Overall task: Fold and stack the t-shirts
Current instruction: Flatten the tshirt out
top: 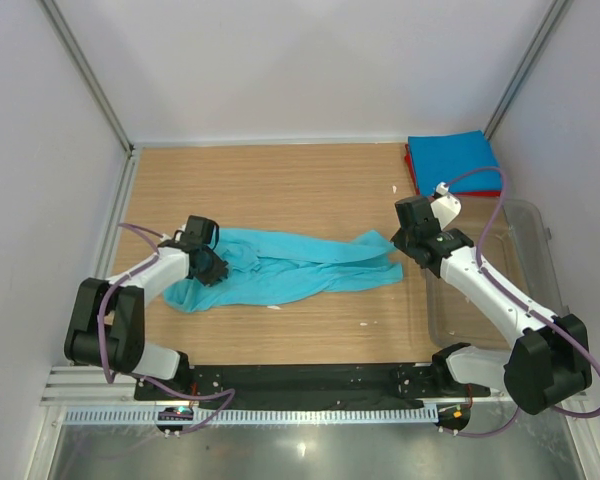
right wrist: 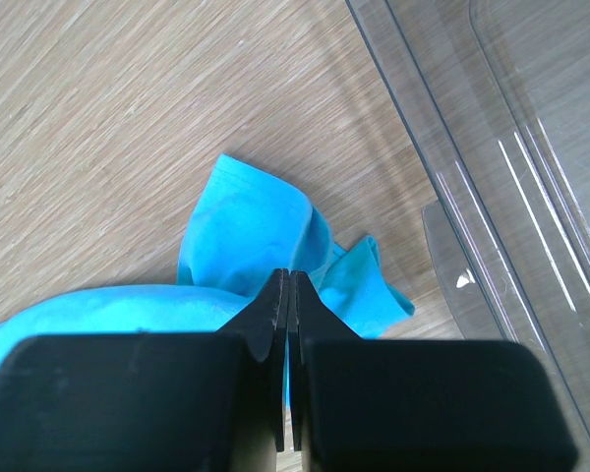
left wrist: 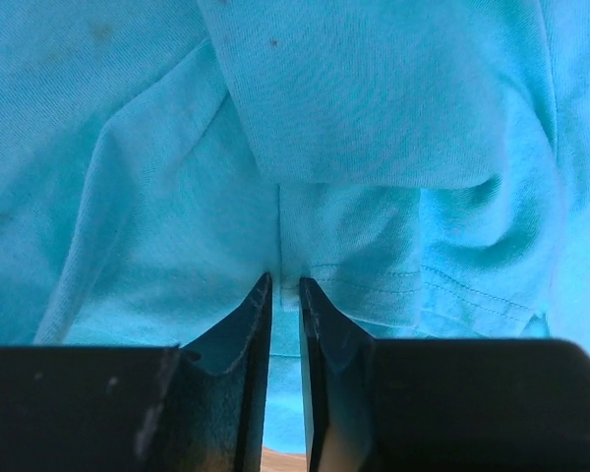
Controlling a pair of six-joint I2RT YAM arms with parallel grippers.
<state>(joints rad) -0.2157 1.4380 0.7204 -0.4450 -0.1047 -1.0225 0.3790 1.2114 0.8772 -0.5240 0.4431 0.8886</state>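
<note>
Nearby, clear tub [top: 540,250] right of teal shirt [top: 290,265]

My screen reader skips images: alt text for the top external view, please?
The left gripper holds one end, and the empty right gripper hovers near the other end, of a rumpled turquoise t-shirt on a table. A folded blue shirt lies on a red shirt far right.

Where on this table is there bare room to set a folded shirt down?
The widest bare table patch lies behind the teal t-shirt, left of the blue t-shirt stacked on the red t-shirt. A narrower strip runs between the teal t-shirt and the arm bases. The right side is crowded: clear tub, right arm, stack.
</note>
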